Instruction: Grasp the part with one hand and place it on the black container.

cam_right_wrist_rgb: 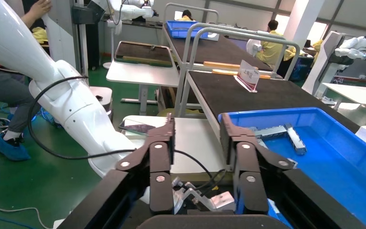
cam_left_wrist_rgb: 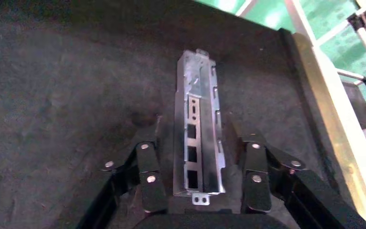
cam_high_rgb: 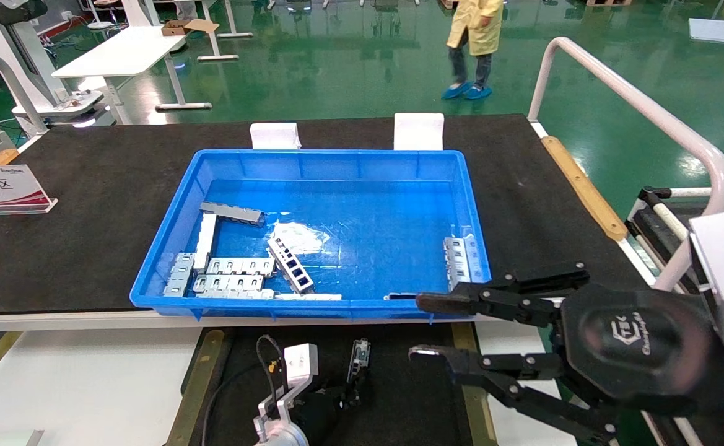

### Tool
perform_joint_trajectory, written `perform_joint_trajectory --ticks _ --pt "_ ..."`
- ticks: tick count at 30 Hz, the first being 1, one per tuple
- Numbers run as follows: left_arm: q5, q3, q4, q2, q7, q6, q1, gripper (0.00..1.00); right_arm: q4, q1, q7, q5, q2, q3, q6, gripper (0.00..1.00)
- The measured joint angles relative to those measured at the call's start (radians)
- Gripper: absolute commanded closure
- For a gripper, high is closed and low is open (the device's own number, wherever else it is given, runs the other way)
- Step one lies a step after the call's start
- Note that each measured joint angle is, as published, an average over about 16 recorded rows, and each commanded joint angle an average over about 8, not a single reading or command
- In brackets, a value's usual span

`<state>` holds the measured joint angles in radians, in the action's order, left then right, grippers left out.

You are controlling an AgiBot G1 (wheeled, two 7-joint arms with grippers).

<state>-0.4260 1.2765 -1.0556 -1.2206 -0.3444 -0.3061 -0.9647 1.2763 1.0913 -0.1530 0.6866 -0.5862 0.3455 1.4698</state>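
Observation:
The part [cam_left_wrist_rgb: 198, 138], a grey metal channel with rectangular openings, lies on the black container [cam_left_wrist_rgb: 52, 119] between the fingers of my left gripper [cam_left_wrist_rgb: 195, 121]. The jaws are open, with a small gap on each side of the part. In the head view the part [cam_high_rgb: 359, 358] and the left gripper [cam_high_rgb: 346, 387] are low in the middle, on the black container [cam_high_rgb: 405, 396] between its tan strips. My right gripper [cam_high_rgb: 420, 328] hangs open and empty over the container's right side, just in front of the bin; it also shows in its wrist view [cam_right_wrist_rgb: 198, 129].
A blue plastic bin [cam_high_rgb: 312, 308] holding several more metal parts stands on the large black tabletop [cam_high_rgb: 89, 204] behind the container. A white railing [cam_high_rgb: 634, 99] runs along the right. A sign [cam_high_rgb: 2, 189] stands at the far left. A person walks in the background.

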Motion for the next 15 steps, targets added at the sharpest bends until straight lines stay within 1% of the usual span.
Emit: perform_joint_trajectory --ticks 4,8,15 --pt "-0.030 -0.005 -0.074 0.059 0.013 0.028 0.006 0.00 0.000 0.000 0.000 0.000 0.000 0.000 0.000 0.00" --pt "-0.066 -0.011 -0.156 0.136 0.031 0.081 0.012 0.00 0.000 0.000 0.000 0.000 0.000 0.000 0.000 0.00" --pt "-0.133 -0.047 -0.262 0.271 0.080 0.255 0.024 0.00 0.000 0.000 0.000 0.000 0.000 0.000 0.000 0.00"
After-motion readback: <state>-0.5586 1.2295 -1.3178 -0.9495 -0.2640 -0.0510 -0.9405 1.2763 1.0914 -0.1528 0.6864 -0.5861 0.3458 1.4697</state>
